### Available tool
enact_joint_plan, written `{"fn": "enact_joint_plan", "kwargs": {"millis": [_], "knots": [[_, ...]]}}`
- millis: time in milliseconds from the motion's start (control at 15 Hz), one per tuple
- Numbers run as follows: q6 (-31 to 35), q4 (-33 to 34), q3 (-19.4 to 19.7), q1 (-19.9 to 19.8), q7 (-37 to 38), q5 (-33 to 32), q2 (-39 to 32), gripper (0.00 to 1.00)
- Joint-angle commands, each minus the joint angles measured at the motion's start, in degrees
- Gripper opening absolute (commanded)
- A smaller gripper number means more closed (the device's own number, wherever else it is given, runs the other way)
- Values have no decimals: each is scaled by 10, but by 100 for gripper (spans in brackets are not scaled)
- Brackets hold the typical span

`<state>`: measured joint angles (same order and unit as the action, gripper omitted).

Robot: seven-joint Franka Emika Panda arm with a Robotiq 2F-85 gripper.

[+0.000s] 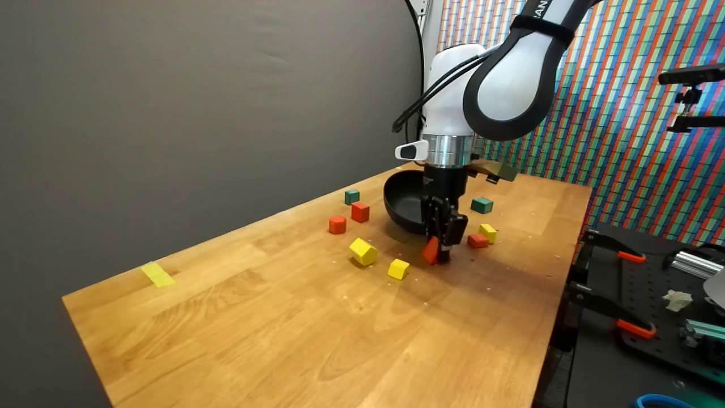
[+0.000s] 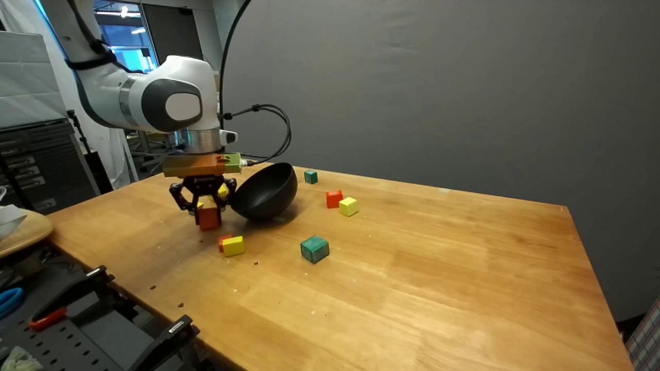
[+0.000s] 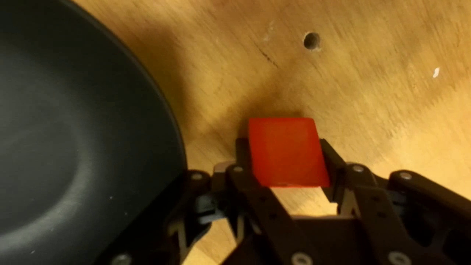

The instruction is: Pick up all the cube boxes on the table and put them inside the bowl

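The bowl [image 2: 265, 190] stands tilted on the table [image 2: 438, 288]. A block [image 3: 287, 152] is held in the gripper [image 2: 209, 216], just right of the bowl in the wrist view; the gripper is touching the bowl. In an exterior view, three blocks [image 1: 360, 212] lie left of the bowl, two blocks [image 1: 363, 251] lie before it and to its left, and three further blocks [image 1: 477, 241] lie right of the gripper: two close together, the third behind them. A tape strip [image 1: 158, 273] lies at the table's left edge, well apart from the blocks. Two clamps [image 1: 603, 304] are located beyond its right edge.
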<state>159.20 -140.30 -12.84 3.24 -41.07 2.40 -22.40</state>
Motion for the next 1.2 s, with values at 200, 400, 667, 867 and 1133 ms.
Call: {"fn": "enact_joint_plan", "kwargs": {"millis": [200,400,667,867,1133], "knots": [[-14,-7,3,-1,52,-46,52,20],[-23,-28,11,4,75,-78,123,20],[9,-24,68,16,156,-200,174,20],[-6,22,93,0,186,-237,143,20],[-39,76,86,-21,145,-163,85,20]]}}
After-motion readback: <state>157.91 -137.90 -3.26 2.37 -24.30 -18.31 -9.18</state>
